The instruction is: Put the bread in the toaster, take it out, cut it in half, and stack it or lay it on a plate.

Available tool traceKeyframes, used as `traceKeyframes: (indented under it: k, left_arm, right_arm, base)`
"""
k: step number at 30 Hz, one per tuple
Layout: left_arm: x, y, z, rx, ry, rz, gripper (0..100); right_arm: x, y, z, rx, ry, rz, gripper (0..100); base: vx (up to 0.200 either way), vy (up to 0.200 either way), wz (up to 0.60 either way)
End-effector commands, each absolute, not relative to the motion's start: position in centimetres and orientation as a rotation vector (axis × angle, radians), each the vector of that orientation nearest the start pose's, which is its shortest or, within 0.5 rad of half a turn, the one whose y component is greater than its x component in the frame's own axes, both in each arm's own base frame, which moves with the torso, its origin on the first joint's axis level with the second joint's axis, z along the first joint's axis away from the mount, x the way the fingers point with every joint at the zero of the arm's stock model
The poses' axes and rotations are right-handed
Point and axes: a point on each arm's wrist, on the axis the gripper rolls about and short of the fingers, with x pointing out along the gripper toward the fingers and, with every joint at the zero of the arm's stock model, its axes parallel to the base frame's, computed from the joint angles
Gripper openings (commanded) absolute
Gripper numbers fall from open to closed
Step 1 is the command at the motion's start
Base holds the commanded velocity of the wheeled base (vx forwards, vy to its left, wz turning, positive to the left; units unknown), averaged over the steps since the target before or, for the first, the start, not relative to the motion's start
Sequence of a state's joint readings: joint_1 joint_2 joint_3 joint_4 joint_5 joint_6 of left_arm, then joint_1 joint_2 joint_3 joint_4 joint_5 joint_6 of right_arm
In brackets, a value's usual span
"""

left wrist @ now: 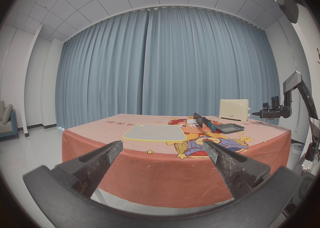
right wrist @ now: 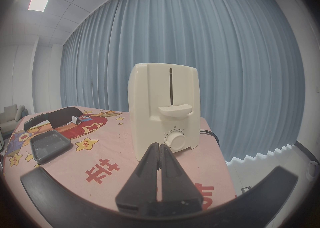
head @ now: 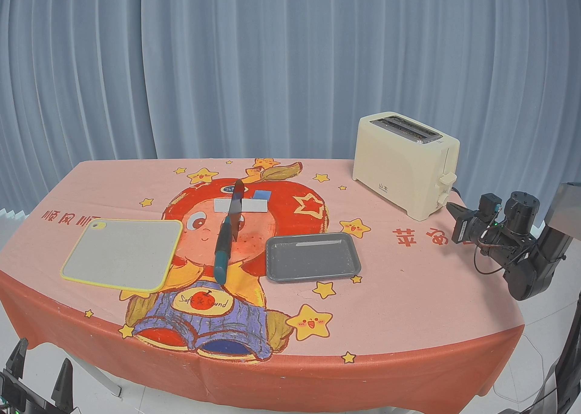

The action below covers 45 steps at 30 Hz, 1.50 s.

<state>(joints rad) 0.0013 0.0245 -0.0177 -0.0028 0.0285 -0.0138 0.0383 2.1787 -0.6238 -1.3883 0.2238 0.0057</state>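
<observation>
A cream toaster (head: 405, 161) stands at the table's back right, its two top slots dark. In the right wrist view the toaster (right wrist: 163, 105) faces me end-on, with its lever (right wrist: 175, 110) at the low end of the slot and a dial (right wrist: 175, 139) under it. My right gripper (right wrist: 159, 148) is shut with nothing in it, just short of that dial; in the head view the right gripper (head: 452, 209) hovers beside the toaster's lever end. Below the table's front left corner my left gripper (left wrist: 162, 145) hangs open and holds nothing, its fingertips (head: 63, 371) low in the head view.
A yellow-rimmed cutting board (head: 124, 254) lies front left. A teal-handled knife (head: 227, 234) leans on a white block (head: 257, 205) at mid-table, with a small blue piece (head: 261, 194) beside it. A grey tray (head: 313, 256) sits right of the knife.
</observation>
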Motion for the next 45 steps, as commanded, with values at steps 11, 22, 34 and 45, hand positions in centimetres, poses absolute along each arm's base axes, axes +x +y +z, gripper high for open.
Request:
traceKeyframes:
  k: [11,22,34,45]
  left_arm:
    - [-2.1,0.1,7.6,-0.014,0.021,0.031,100]
    - [-2.1,0.1,7.6,-0.015,0.021,0.031,100]
    - [-2.1,0.1,7.6,-0.015,0.021,0.031,100]
    - [-2.1,0.1,7.6,-0.015,0.021,0.031,100]
  right_arm:
    - [35.8,1.3,5.3,0.025,0.159,0.247,0]
    - [36.3,0.7,5.1,0.032,0.149,0.241,0]
    - [36.6,1.5,4.2,0.034,0.163,0.260,0]
    - [37.5,1.7,4.7,0.033,0.130,0.262,0]
  base:
    - [0.000,0.000,0.00]
    - [0.000,0.000,0.00]
    - [0.000,0.000,0.00]
    - [0.000,0.000,0.00]
